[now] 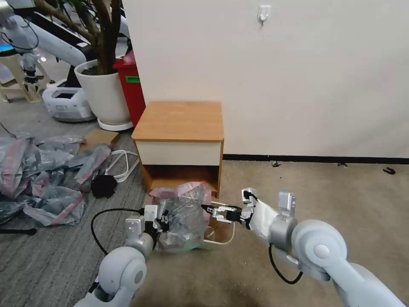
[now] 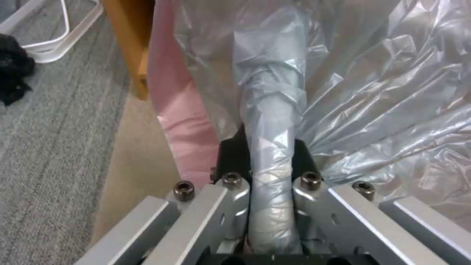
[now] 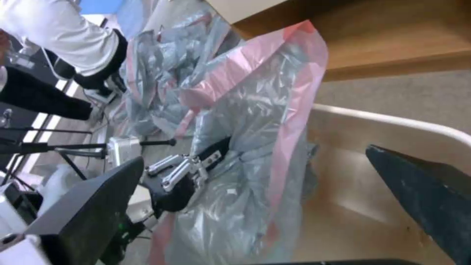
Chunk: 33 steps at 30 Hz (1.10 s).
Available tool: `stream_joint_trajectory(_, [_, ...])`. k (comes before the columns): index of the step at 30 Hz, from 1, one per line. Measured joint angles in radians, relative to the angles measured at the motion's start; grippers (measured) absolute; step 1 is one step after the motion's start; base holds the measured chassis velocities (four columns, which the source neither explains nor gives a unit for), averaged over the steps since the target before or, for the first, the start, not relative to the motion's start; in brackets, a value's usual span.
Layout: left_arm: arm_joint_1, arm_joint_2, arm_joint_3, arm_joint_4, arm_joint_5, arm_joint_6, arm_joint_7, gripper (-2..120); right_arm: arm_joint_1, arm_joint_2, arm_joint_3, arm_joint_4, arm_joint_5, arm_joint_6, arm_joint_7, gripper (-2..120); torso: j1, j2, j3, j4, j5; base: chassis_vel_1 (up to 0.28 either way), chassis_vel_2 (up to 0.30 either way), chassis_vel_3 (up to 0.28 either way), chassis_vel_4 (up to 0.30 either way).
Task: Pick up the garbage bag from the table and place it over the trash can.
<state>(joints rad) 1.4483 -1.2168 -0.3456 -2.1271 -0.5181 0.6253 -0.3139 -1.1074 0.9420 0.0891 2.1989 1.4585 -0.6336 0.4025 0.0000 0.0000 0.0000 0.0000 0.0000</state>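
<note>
Carpeted floor (image 1: 332,192) is seen under a white wall (image 1: 272,64), with the wooden worktop (image 1: 179,121) set against that wall; its top surface carries nothing. A white plant pot (image 1: 104,91) and a red bin (image 1: 131,87) are placed to the worktop's left. A heap of grey-pink bags (image 1: 38,177) is spread on the floor further left, well apart from the work.

The trash can (image 1: 221,232) is placed on the floor just in front of the worktop. The garbage bag (image 1: 183,215) is held up over the can's left part, crumpled, with its pink band (image 3: 294,110) draped across the can's rim (image 3: 392,121). The right part of the can's opening is left uncovered.

The left gripper (image 1: 161,221) is located at the bag's left side and is closed on a twisted fold of grey plastic, which is pinched between its fingers (image 2: 234,162) in the left wrist view.

The right gripper (image 1: 209,209) is positioned at the bag's right edge, above the can's opening. Its dark fingers (image 3: 432,195) are spread wide in the right wrist view and nothing is held between them.
</note>
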Motion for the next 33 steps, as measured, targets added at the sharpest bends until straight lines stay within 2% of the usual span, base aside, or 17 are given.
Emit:
stream_joint_trajectory(6, [0.016, -0.008, -0.003, -0.008, 0.016, -0.008, 0.005, 5, 0.056, 0.006, -0.053, -0.042, 0.004, 0.003, 0.01, 100, 0.0, 0.0, 0.0, 0.0, 0.0, 0.0, 0.0, 0.0, 0.0])
stream_joint_trajectory(10, [0.02, -0.011, -0.003, -0.012, 0.019, -0.012, 0.009, 5, 0.099, 0.018, -0.098, -0.091, 0.004, 0.006, 0.017, 84, 0.0, 0.0, 0.0, 0.0, 0.0, 0.0, 0.0, 0.0, 0.0])
stream_joint_trajectory(18, [0.013, -0.015, 0.006, -0.009, 0.021, -0.015, 0.01, 5, 0.142, 0.034, -0.138, -0.156, -0.003, 0.007, 0.02, 75, 0.0, 0.0, 0.0, 0.0, 0.0, 0.0, 0.0, 0.0, 0.0])
stream_joint_trajectory(22, [0.006, -0.015, 0.013, -0.003, 0.021, -0.016, 0.011, 5, 0.163, 0.037, -0.154, -0.182, -0.01, 0.008, 0.02, 63, 0.0, 0.0, 0.0, 0.0, 0.0, 0.0, 0.0, 0.0, 0.0])
stream_joint_trajectory(24, [0.004, -0.015, 0.015, -0.002, 0.021, -0.016, 0.011, 5, 0.165, 0.038, -0.156, -0.185, -0.013, 0.008, 0.02, 61, 0.0, 0.0, 0.0, 0.0, 0.0, 0.0, 0.0, 0.0, 0.0])
stream_joint_trajectory(26, [-0.002, -0.015, 0.02, 0.001, 0.019, -0.017, 0.012, 5, 0.175, 0.038, -0.167, -0.197, -0.029, 0.011, 0.02, 48, 0.0, 0.0, 0.0, 0.0, 0.0, 0.0, 0.0, 0.0, 0.0])
stream_joint_trajectory(27, [-0.002, -0.015, 0.02, 0.001, 0.019, -0.017, 0.012, 5, 0.175, 0.038, -0.167, -0.197, -0.029, 0.011, 0.02, 48, 0.0, 0.0, 0.0, 0.0, 0.0, 0.0, 0.0, 0.0, 0.0])
stream_joint_trajectory(29, [-0.006, -0.015, 0.023, 0.004, 0.019, -0.017, 0.012, 5, 0.177, 0.039, -0.169, -0.2, -0.035, 0.013, 0.019, 38, 0.0, 0.0, 0.0, 0.0, 0.0, 0.0, 0.0, 0.0, 0.0])
stream_joint_trajectory(31, [-0.007, -0.015, 0.024, 0.007, 0.018, -0.017, 0.013, 5, 0.177, 0.039, -0.169, -0.201, -0.036, 0.013, 0.019, 35, 0.0, 0.0, 0.0, 0.0, 0.0, 0.0, 0.0, 0.0, 0.0])
stream_joint_trajectory(33, [-0.009, -0.015, 0.026, 0.011, 0.018, -0.019, 0.014, 5, 0.176, 0.037, -0.169, -0.201, -0.043, 0.018, 0.017, 25, 0.0, 0.0, 0.0, 0.0, 0.0, 0.0, 0.0, 0.0, 0.0])
